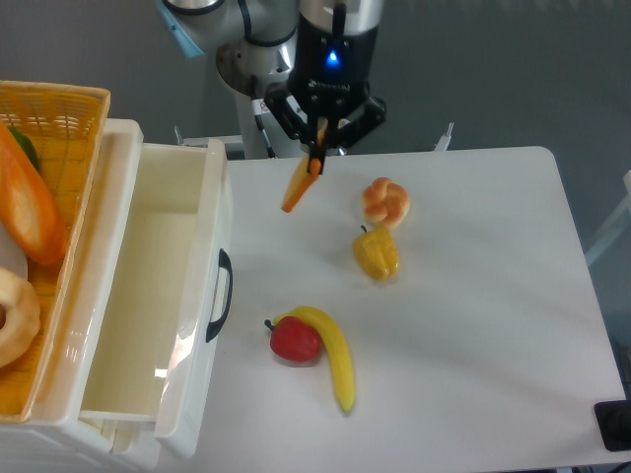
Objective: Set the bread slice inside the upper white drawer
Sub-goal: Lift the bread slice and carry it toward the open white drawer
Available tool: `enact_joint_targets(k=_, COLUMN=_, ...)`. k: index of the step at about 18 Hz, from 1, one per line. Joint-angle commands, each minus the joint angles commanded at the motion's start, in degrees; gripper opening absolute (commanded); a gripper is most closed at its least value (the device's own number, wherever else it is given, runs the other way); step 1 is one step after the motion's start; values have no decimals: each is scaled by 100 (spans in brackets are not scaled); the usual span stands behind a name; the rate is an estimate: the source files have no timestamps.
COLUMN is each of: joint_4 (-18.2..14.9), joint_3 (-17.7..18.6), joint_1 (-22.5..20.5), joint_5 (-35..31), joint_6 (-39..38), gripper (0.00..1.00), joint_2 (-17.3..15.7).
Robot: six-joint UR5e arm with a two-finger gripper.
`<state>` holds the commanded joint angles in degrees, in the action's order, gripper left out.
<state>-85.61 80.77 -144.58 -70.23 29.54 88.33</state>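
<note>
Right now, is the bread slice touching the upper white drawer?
Apart. The fixed camera shows the bread slice hanging from the pincer, with bare table visible between it and the upper white drawer rim.
</note>
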Motion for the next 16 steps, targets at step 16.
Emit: enact_joint_targets(k=16, joint_4=588, joint_3=62, joint_1=1001, joint_5=291, joint_6=-1582, gripper=0, joint_2=140)
